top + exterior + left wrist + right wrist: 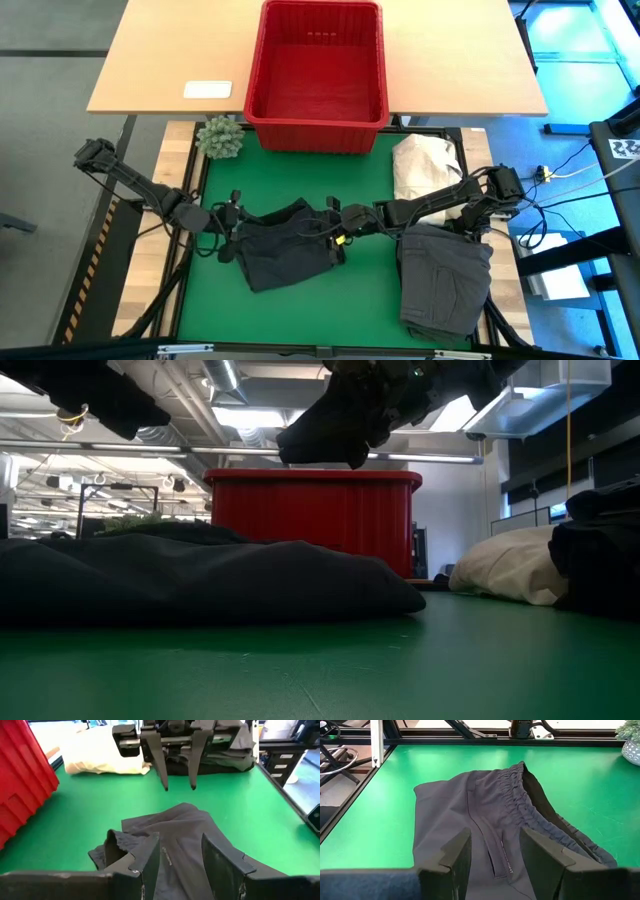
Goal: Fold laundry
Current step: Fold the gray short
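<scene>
above dark garment [285, 250], both claws open

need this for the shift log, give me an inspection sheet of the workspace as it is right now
surface: green mat, bare along its near edge.
job's things: dark garment lying flat mid-mat, elastic waistband showing; folded grey garments stacked at the mat's right.
clutter: cream-white cloth heap back right; small potted plant back left; red basket on the wooden table behind, nothing seen inside.
grippers: left gripper and right gripper face each other above the dark garment's two ends, both open, neither holding cloth.
cables: loose leads off the table's right side.
surroundings: white card on the wooden table.
</scene>
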`<state>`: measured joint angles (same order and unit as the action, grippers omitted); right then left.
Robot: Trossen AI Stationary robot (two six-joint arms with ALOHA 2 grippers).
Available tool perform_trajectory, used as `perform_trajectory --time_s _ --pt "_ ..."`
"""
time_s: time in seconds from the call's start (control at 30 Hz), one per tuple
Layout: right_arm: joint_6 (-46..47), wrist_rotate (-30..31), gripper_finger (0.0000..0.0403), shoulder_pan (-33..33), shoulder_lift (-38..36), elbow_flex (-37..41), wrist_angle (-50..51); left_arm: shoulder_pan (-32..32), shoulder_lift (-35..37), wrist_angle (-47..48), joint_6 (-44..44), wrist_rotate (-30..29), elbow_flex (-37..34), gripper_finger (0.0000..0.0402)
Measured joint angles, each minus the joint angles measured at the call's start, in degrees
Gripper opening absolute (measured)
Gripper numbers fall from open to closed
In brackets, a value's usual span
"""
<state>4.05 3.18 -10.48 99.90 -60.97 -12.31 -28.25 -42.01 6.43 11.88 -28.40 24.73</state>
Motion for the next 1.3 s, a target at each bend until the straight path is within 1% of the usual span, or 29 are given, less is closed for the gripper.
perform_trajectory --time_s 0.2,0.43,0.6,0.7,0.87,1.17,1.3 --pt "0.02 0.0 0.0165 -0.01 0.0 0.0 0.07 0.0 -0.01 -0.1 0.49 0.2 -0.02 0.0138" --pt "0.09 0.02 0.0165 -0.02 0.0 0.0 -0.02 0.0 -0.86 -0.28 3.77 0.87 -0.02 0.0138" --pt "0.13 0.01 0.0165 -0.02 0.0 0.0 -0.02 -0.04 -5.16 -4.42 4.52 1.31 -0.02 0.0138" --pt "0.15 0.02 0.0165 -0.02 0.0 0.0 0.02 -0.04 -8.65 -8.25 4.5 2.92 -0.02 0.0138" --pt "0.17 -0.2 0.0165 -0.07 0.0 0.0 0.05 -0.04 -13.29 -11.88 5.77 6.42 -0.02 0.0138" --pt "0.17 -0.2 0.0165 -0.07 0.0 0.0 0.04 -0.04 -18.33 -13.5 7.48 7.41 -0.02 0.0138" --pt "0.17 -0.2 0.0165 -0.07 0.0 0.0 0.02 -0.06 -20.39 -13.69 9.56 9.46 -0.02 0.0138"
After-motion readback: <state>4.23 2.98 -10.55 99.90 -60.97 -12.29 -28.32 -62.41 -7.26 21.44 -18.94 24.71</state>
